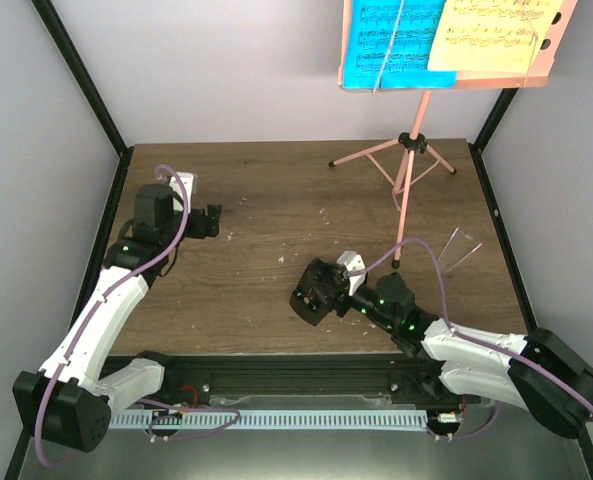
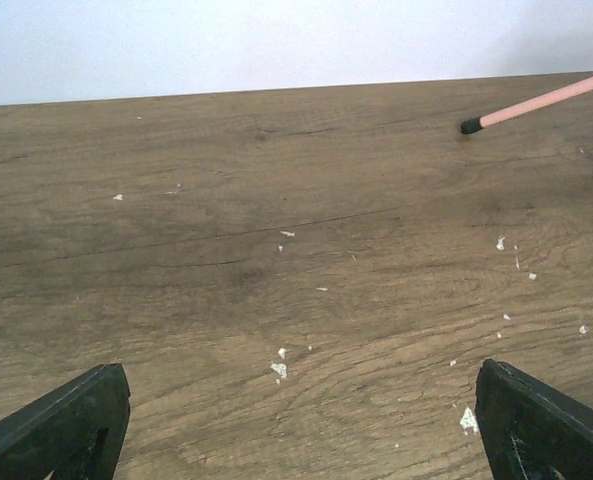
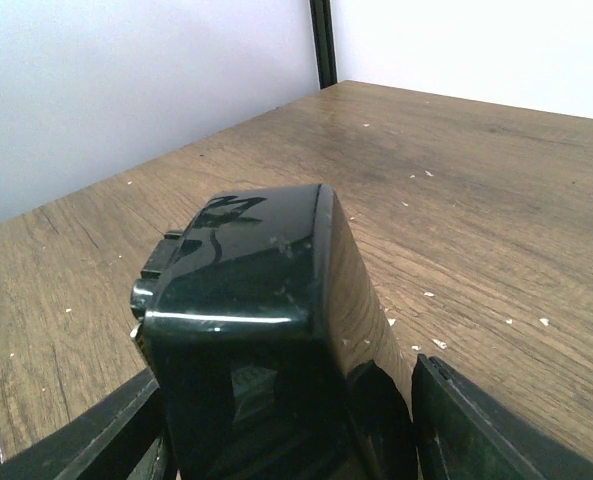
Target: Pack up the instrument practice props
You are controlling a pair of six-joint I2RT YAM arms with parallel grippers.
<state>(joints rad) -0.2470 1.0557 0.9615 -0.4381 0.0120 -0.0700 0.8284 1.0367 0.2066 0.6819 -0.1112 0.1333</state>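
Music stand desk [image 1: 496, 81] top cropped; metronome [image 3: 256, 330] base cut off.

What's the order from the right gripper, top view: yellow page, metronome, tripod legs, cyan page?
1. Metronome, between the right gripper's fingers.
2. Tripod legs, just beyond, to the right.
3. Cyan page, high at the back.
4. Yellow page, back right corner.

Looks like a robotics lab test cell: a wood-grain table [image 1: 276, 210] boxed in by plain pale panels [image 1: 226, 70] on black frame posts [image 1: 81, 75], a white left arm [image 1: 106, 305] and right arm [image 1: 471, 350] bolted to a black rail [image 1: 306, 378] at the near edge, slotted cable duct [image 1: 306, 418] below
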